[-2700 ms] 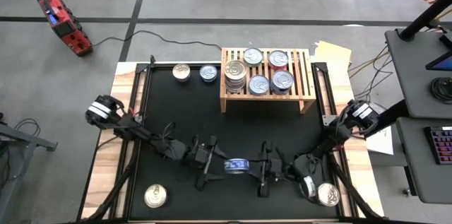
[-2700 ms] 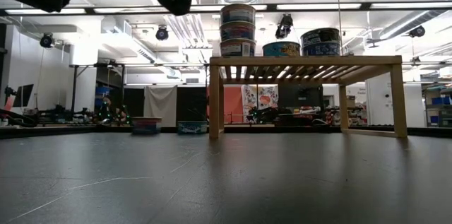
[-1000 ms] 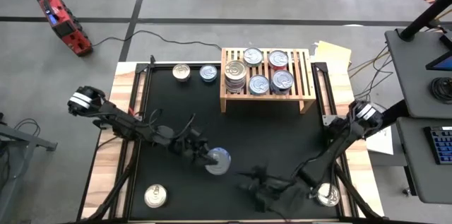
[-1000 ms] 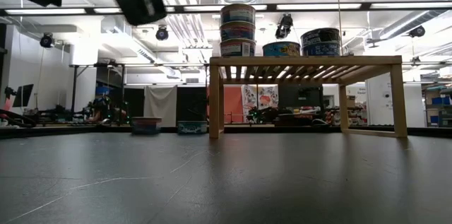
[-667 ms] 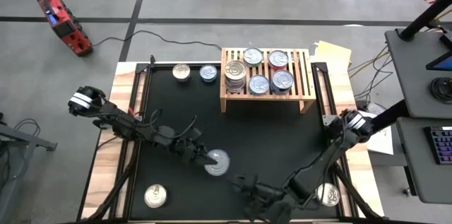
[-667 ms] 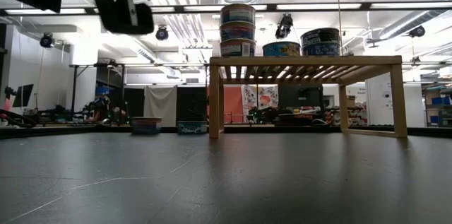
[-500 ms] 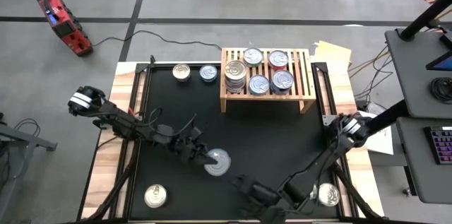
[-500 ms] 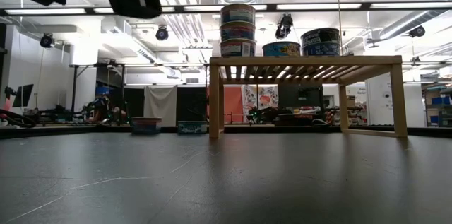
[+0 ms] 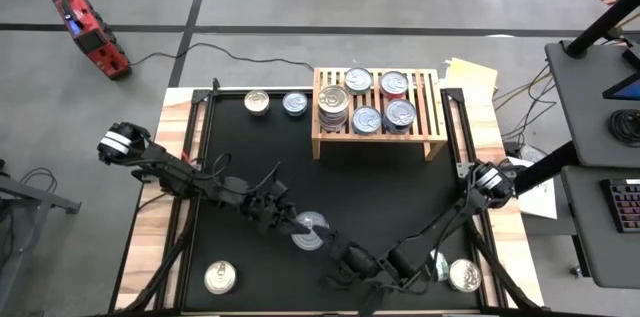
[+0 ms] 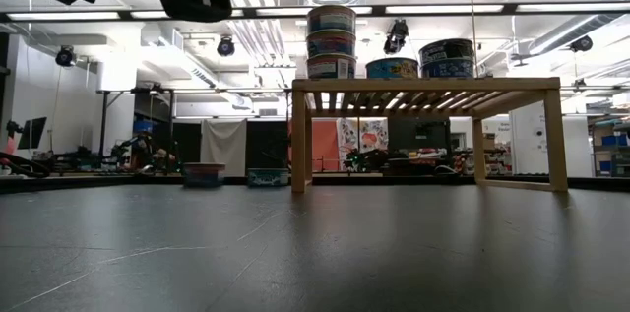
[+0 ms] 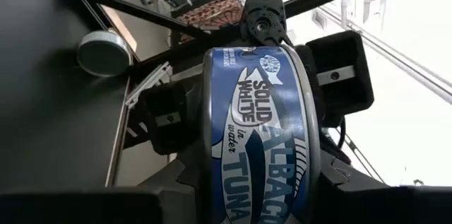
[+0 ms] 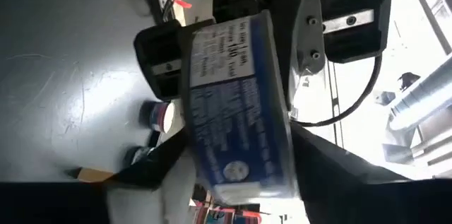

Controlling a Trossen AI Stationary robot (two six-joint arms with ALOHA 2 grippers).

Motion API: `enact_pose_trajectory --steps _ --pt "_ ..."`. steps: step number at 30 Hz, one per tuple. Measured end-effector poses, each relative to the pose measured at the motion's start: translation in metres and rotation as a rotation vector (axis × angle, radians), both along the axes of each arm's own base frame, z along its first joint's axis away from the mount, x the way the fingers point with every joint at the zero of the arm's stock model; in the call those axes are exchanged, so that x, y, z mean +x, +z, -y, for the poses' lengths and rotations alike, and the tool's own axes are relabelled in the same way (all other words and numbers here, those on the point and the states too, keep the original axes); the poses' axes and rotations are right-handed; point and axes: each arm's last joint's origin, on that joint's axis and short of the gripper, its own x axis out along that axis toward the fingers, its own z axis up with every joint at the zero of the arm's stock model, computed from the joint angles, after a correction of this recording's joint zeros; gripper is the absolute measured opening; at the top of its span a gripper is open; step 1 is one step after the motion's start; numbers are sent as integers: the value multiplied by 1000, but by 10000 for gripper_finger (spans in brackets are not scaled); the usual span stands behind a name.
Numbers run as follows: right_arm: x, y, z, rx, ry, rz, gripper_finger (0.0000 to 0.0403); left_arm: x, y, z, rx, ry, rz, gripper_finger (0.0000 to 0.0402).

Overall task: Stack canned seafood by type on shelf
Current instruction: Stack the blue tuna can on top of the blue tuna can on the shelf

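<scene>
Black mat (image 9: 400, 207), left hand (image 9: 300, 225) clamped on blue-labelled tuna tin (image 11: 261, 146), right hand (image 9: 345, 262) apart around it.

Flat round tin with blue paper side label and silver rims (image 11: 260, 136): dark blue lettering reads "SOLID WHITE" inside a fish-shaped emblem, "in water" in script beneath it, then large "ALBACO…" and "TUNA", the last letters cut off; a small oval brand mark above the fish is too small to read. Same tin, reverse side of label (image 12: 236, 104): blocks of fine white print, illegible.
</scene>
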Motion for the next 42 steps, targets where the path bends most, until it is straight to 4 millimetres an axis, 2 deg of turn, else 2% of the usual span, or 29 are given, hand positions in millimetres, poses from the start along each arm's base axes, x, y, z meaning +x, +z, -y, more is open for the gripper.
enact_pose_trajectory --steps 2,4,9,12,17,19,22,25,28,31,35,38,42 --pt "0 0 1 -21 -5 -15 161 0 0 0 10 2 5 130" --pt "1 0 1 -17 -3 -12 130 0 1 0 36 5 20 188" --pt "-2 2 0 -25 -5 -11 130 -1 5 -1 138 -31 111 342" --pt "-8 13 2 -31 -49 19 130 -1 8 -4 180 -26 158 388" --pt "-23 49 14 50 -91 113 130 2 8 -11 281 -12 197 363" --pt "-31 64 27 132 -108 168 130 2 8 -13 319 -12 215 354" --pt "-48 93 59 301 -159 272 130 2 7 -13 382 -4 236 346" --pt "-70 122 100 570 -165 338 130 3 6 -13 429 1 250 345" --pt "-95 142 138 761 -245 411 130 3 4 -13 478 13 244 343" --pt "-121 155 163 843 -324 471 130 3 -1 -14 543 34 176 333" --pt "-147 163 180 881 -386 494 130 -1 -5 -19 665 94 82 311" --pt "-155 160 192 877 -455 482 130 -6 -2 -24 756 157 29 297" --pt "-155 152 206 881 -559 430 130 -16 6 -28 807 188 3 286"
